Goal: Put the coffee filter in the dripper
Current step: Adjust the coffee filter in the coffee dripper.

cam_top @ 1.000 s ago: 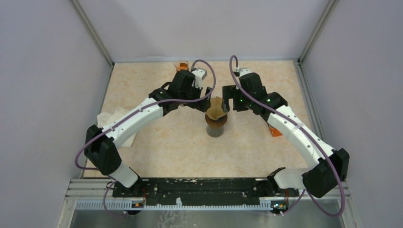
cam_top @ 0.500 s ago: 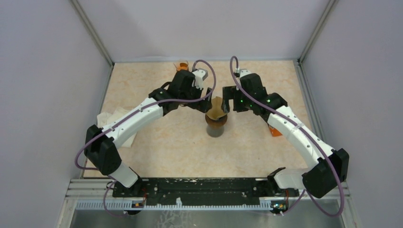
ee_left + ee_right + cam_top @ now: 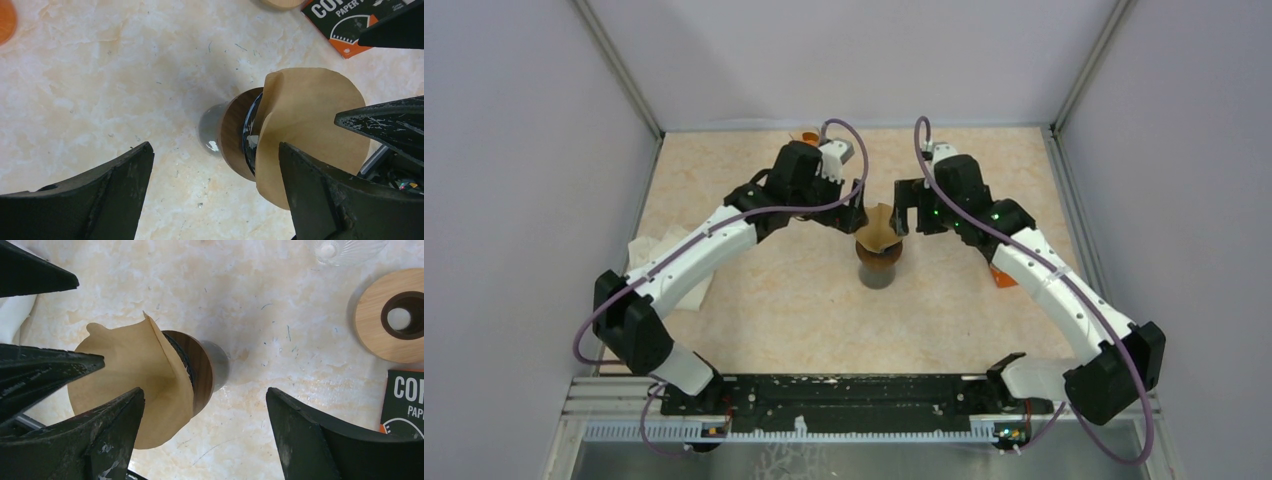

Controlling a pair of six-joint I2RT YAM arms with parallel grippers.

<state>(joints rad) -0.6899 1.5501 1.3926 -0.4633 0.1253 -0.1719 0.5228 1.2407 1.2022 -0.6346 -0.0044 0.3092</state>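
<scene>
The brown paper coffee filter [image 3: 879, 230] stands as a half-open cone in the top of the dripper [image 3: 880, 262], a dark cone with a wooden collar [image 3: 235, 132] on a grey base. My left gripper [image 3: 849, 212] hovers just left of the filter, open, with nothing between its fingers. My right gripper [image 3: 905, 214] is just right of it, also open and empty. In the left wrist view the filter [image 3: 310, 125] lies beside my gripper's [image 3: 215, 147] right finger. The right wrist view has the filter [image 3: 130, 380] by my gripper's [image 3: 205, 390] left finger.
A wooden ring with a hole [image 3: 395, 315], a clear glass piece [image 3: 345, 247] and a black-and-orange filter box [image 3: 405, 405] lie right of the dripper. A white cloth [image 3: 654, 250] is at the left edge. An orange item [image 3: 809, 137] sits at the back.
My left arm has risen a little, still close to the filter. My right arm has shifted slightly. The filter stays in the dripper.
</scene>
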